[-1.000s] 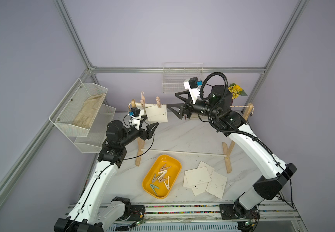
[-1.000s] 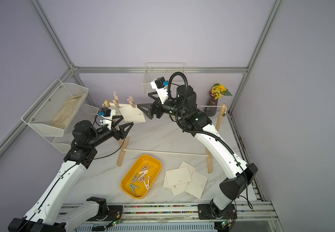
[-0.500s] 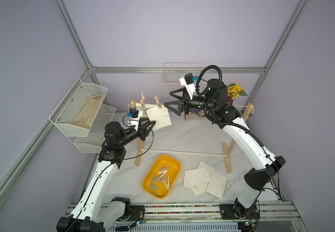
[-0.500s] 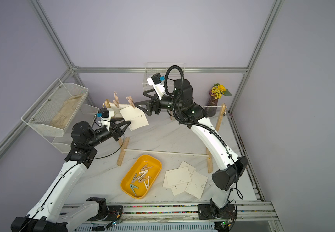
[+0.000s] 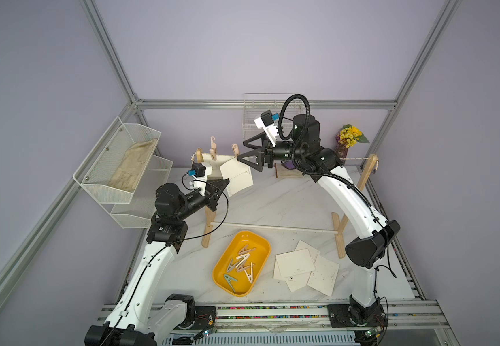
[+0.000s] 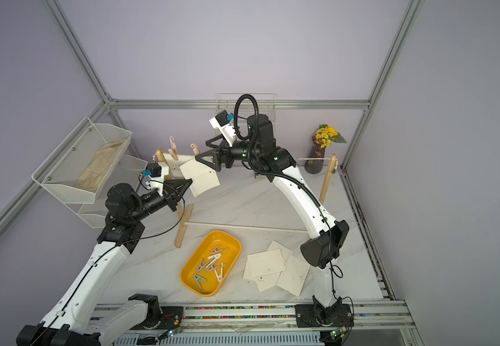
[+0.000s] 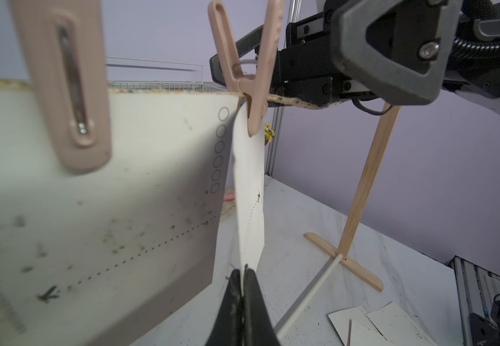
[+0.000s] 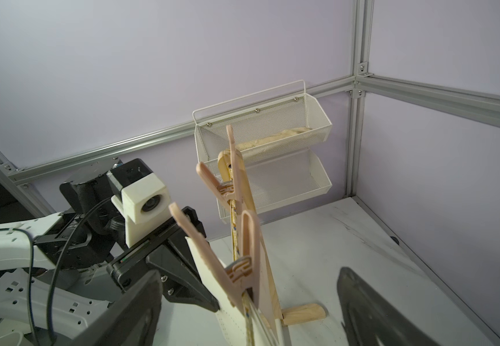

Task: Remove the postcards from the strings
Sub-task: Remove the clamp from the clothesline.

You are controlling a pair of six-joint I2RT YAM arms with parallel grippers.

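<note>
Two cream postcards hang from the beige string (image 5: 353, 158) near the rack's left post. My left gripper (image 5: 227, 180) (image 7: 244, 271) is shut on the lower corner of the right-hand postcard (image 5: 238, 178) (image 7: 250, 191) and pulls it aslant. A pink clothespin (image 5: 235, 149) (image 8: 242, 263) pins that card's top. My right gripper (image 5: 241, 151) (image 8: 248, 271) is open, one finger on either side of that clothespin without touching it. The other postcard (image 5: 209, 164) (image 7: 93, 209) hangs under a second pink clothespin (image 5: 212, 148).
A yellow tray (image 5: 217, 269) with several clothespins lies at the table's front. Several loose postcards (image 5: 302, 263) are piled to its right. White mesh baskets (image 5: 117, 167) hang on the left wall, a flower vase (image 5: 349, 140) stands at the back right, and a white rod (image 5: 272, 227) joins the rack's feet.
My left gripper has closed on the postcard's lower corner, and the card now hangs tilted. The right arm has swung left, bringing its open fingers up to the clothespin.
</note>
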